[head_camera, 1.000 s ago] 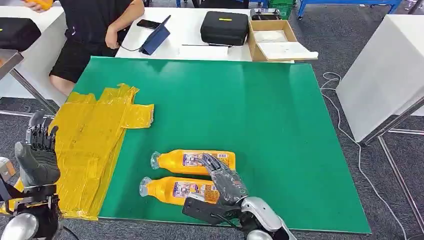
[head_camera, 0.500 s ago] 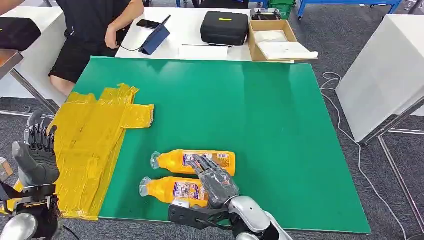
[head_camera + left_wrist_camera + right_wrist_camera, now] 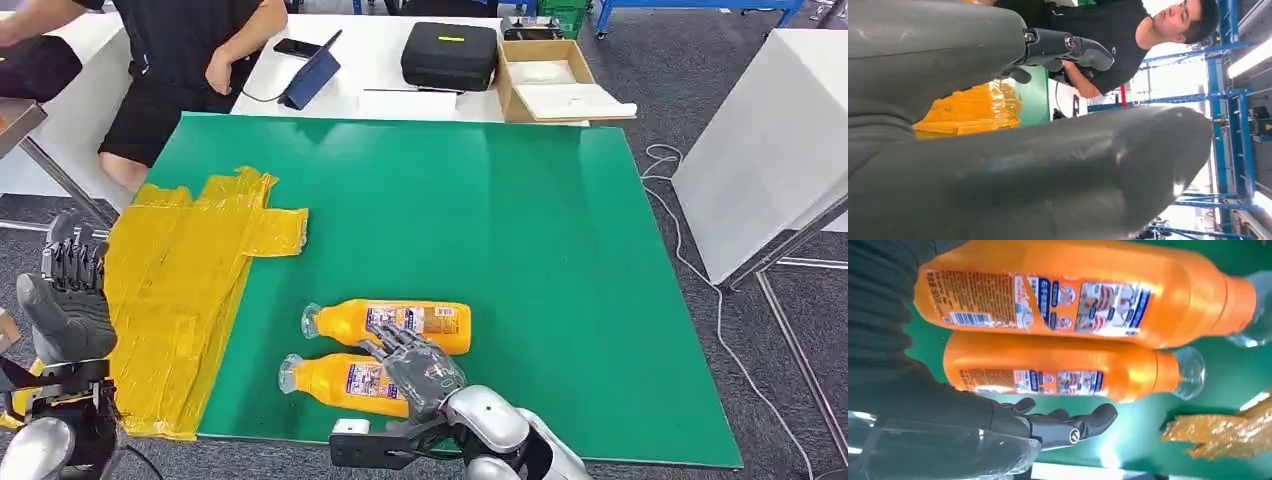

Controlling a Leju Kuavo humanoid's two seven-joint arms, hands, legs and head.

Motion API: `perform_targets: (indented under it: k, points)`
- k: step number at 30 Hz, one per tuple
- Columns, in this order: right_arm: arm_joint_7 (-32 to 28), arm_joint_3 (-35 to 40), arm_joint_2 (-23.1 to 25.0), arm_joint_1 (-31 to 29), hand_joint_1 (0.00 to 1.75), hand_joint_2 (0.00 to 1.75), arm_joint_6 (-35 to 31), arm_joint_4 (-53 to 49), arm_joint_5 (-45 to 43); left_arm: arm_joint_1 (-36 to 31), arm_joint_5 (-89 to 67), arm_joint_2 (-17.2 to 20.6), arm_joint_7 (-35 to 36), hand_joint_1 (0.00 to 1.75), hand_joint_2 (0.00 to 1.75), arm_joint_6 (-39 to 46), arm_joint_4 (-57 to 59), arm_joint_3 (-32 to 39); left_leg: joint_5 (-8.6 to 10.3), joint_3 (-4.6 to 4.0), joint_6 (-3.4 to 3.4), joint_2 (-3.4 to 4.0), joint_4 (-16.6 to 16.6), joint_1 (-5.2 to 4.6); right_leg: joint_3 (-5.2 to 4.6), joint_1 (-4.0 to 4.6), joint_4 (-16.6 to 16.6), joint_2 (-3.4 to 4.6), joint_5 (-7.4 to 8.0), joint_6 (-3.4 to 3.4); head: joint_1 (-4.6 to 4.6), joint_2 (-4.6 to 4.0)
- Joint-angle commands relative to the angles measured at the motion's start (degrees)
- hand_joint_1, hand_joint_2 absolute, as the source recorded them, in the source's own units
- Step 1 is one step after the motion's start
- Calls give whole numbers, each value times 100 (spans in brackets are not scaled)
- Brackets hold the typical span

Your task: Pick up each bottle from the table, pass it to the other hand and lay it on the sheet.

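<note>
The right hand [image 3: 418, 370], fingers spread, reaches over the nearer orange bottle [image 3: 345, 381], not yet gripping. The second bottle [image 3: 390, 323] lies just beyond on the green table [image 3: 560, 250]. The left hand [image 3: 68, 305] waits open beside the yellow sheet [image 3: 180, 280], which holds no bottles.

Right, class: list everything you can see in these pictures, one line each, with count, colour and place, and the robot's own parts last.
Bottles: two, orange, lying side by side near table's front edge.
Sheet: one, yellow, table's left side.
Table: one, green top.
Case: one, black, white table behind.
Cardboard box: one, brown, beside case.
Person: one, black clothes, far left.
Left hand: grey, raised off table's left edge.
Right hand: grey, over the nearer bottle.
</note>
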Motion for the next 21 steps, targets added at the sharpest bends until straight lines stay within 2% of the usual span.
perform_targets:
  k: [1, 21]
  points:
    - [132, 474, 41, -407, 0, 175, 124, 719, 138, -563, 67, -129, 117, 0, 0, -27, 548, -22, 6, 8, -15, -2, -7, 3, 10, 3, -8, -5, 5, -8, -2, 0]
    - [245, 329, 129, -179, 0, 175, 93, 1101, 534, -341, 227, -80, 85, 0, 0, 71, 416, 114, 5, 6, -15, 2, -5, 3, 5, 2, -5, -1, 11, -21, -2, 0]
